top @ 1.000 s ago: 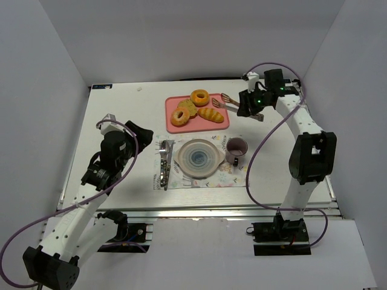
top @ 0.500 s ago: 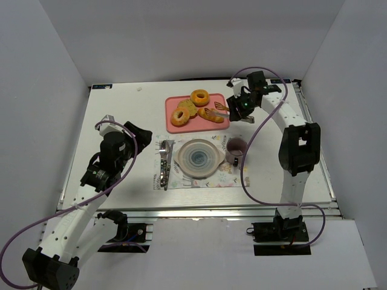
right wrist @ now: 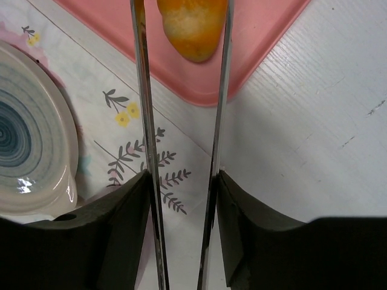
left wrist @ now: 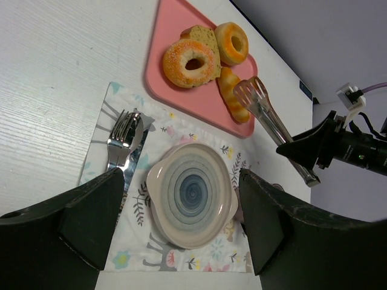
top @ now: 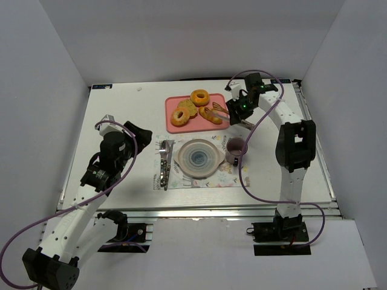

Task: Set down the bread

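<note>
Pink tray (right wrist: 260, 42) carrying bread (right wrist: 192, 27) | steel tongs (right wrist: 145, 121) clamped in right gripper (right wrist: 181, 187), arms either side of bread | left gripper (left wrist: 181, 187) parted, empty, well apart from tray

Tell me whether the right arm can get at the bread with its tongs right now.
Probably yes. The right gripper holds the tongs, and in the wrist view their blades straddle the bread on the pink tray, with nothing between.

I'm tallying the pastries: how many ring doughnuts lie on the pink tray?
2. A glazed doughnut sits at the pink tray's far edge. A sugared doughnut lies in its near-left corner, overlapping a flat slice. None seems hidden.
</note>
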{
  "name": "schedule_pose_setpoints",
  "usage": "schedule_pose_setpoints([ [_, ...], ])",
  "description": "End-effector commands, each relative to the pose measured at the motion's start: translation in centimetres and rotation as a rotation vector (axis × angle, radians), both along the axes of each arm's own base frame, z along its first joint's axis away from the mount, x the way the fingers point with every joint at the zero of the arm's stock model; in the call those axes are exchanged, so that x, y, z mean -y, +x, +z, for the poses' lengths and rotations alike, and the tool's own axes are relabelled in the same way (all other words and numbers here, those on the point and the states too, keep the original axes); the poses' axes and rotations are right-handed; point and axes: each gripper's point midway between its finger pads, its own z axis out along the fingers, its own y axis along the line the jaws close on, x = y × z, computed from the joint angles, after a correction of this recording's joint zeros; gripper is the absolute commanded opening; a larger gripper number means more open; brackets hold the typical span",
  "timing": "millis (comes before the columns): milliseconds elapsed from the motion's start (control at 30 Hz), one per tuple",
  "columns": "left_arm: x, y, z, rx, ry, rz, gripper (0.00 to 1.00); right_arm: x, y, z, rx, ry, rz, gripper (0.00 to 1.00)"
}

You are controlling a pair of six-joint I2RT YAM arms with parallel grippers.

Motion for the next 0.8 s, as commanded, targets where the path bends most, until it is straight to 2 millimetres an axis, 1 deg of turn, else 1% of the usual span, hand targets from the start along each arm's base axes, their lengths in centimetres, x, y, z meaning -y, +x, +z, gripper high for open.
schedule_pose_setpoints([
  [0, -0.2, -0.1, 0.8, 0.021, -0.003, 0.009, 0.86, -0.5, 0.3, 2.5, 0.039, 0.021, 0.014, 0.57],
  [133, -0.2, -0.2, 0.6, 0.021, -0.004, 0.009, 0.85, -0.5, 0.1, 3.6, 0.057, 0.031, 0.012, 0.61],
  [233, -0.2, -0.1, 0.6, 0.023, -0.008, 0.009, 0.85, -0.5, 0.1, 3.8, 0.060, 0.033, 0.007, 0.61],
  [300, -0.1, 0.0, 0.7, 0.025, -0.008, 0.009, 0.85, -0.5, 0.1, 3.6, 0.057, 0.031, 0.003, 0.60],
  [333, -0.1, 0.0, 0.7, 0.024, -0.007, 0.008, 0.85, -0.4, 0.1, 3.4, 0.054, 0.027, 0.002, 0.58],
  [400, -0.1, -0.1, 0.9, 0.024, -0.004, 0.006, 0.86, -0.4, 0.2, 3.2, 0.051, 0.026, 0.000, 0.49],
  [467, -0.2, -0.1, 0.9, 0.021, 0.002, 0.007, 0.85, -0.5, 0.2, 3.3, 0.052, 0.029, 0.001, 0.41],
  [500, -0.2, -0.1, 1.0, 0.022, 0.002, 0.008, 0.85, -0.5, 0.3, 3.6, 0.060, 0.033, 0.006, 0.35],
  [533, -0.3, -0.1, 1.0, 0.023, 0.002, 0.009, 0.85, -0.6, 0.2, 4.2, 0.075, 0.038, 0.010, 0.31],
  [600, -0.3, -0.2, 0.9, 0.022, 0.001, 0.013, 0.85, -0.7, 0.2, 5.6, 0.104, 0.054, 0.016, 0.25],
  [667, -0.4, -0.2, 0.9, 0.027, -0.003, 0.016, 0.86, -1.1, -0.4, 7.9, 0.144, 0.090, 0.032, 0.23],
  [700, -0.4, -0.2, 1.0, 0.030, -0.006, 0.017, 0.86, -1.2, -0.8, 8.7, 0.153, 0.104, 0.039, 0.22],
  [767, -0.4, -0.2, 1.1, 0.032, -0.009, 0.017, 0.85, -1.6, -2.2, 11.3, 0.183, 0.146, 0.065, 0.21],
])
